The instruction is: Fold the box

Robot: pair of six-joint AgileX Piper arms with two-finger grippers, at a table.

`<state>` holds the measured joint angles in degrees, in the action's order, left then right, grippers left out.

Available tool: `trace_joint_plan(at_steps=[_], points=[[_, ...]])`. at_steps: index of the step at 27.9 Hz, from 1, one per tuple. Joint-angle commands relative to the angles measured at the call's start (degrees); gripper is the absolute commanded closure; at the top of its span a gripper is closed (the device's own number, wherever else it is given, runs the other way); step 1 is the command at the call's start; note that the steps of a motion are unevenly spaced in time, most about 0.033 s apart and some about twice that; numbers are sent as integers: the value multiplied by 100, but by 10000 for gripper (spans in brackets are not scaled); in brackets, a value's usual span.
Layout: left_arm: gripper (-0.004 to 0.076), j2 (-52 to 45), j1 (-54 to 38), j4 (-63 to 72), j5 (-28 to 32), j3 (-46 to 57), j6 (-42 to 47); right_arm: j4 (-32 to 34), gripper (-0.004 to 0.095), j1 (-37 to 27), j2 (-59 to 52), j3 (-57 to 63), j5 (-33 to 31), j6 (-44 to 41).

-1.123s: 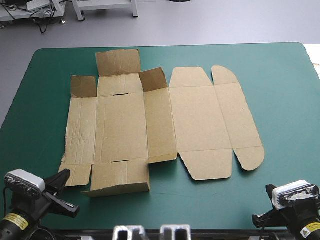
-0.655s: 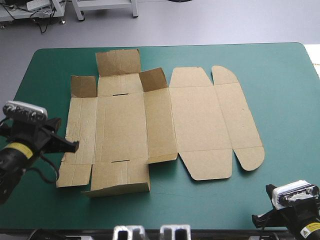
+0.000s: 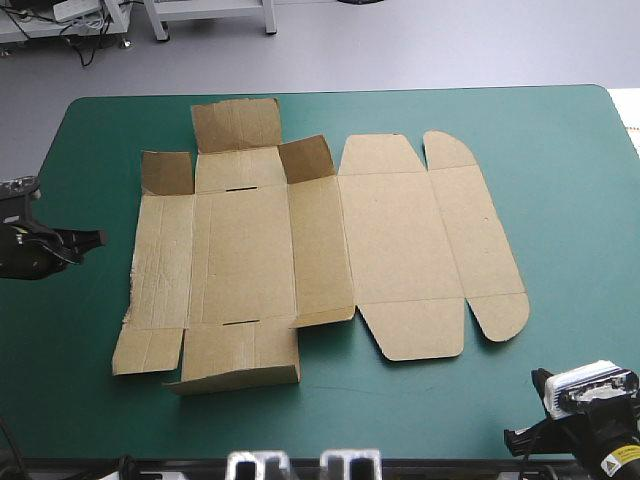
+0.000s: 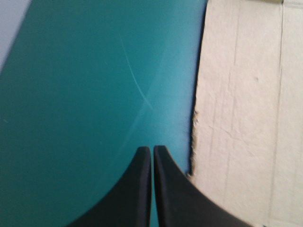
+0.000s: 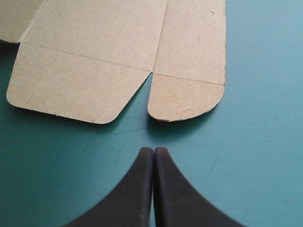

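Note:
The brown box [image 3: 320,250] lies as a flat cut sheet across the middle of the teal-green table, with its far-left flaps [image 3: 236,125] tilted up. My left gripper [image 3: 98,238] hovers over the table's left side, a short way left of the sheet's left panel. In the left wrist view that gripper [image 4: 152,150] is shut and empty, with the box's torn left edge [image 4: 195,127] just beside its tips. My right gripper [image 5: 154,151] is shut and empty, near the table's front right corner. Ahead of it lie the box's rounded near flaps [image 5: 187,98].
Bare teal-green cover [image 3: 560,180] lies to the right of the sheet and along the front edge. The table's left edge [image 3: 30,190] runs close behind my left arm.
My left arm has swung from the table's front left corner toward the far side and the left edge, and now sits beside the box's left panel. The right arm and the box have not moved.

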<state>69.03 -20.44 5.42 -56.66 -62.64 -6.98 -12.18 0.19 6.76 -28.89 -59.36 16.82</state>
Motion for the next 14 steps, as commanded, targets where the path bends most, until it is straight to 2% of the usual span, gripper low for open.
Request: trace_joint_plan(at_steps=[1, 4, 14], points=[[710, 306, -945, 1873, -520, -193, -1177, -31, 918, -4, 94, -126, 363, 32], [710, 790, -1508, 2771, -1183, -193, -1703, -18, 918, -4, 94, -126, 363, 18], [710, 1543, -1557, 2688, -1366, -193, -2161, 8, 918, -4, 94, -126, 363, -19]])
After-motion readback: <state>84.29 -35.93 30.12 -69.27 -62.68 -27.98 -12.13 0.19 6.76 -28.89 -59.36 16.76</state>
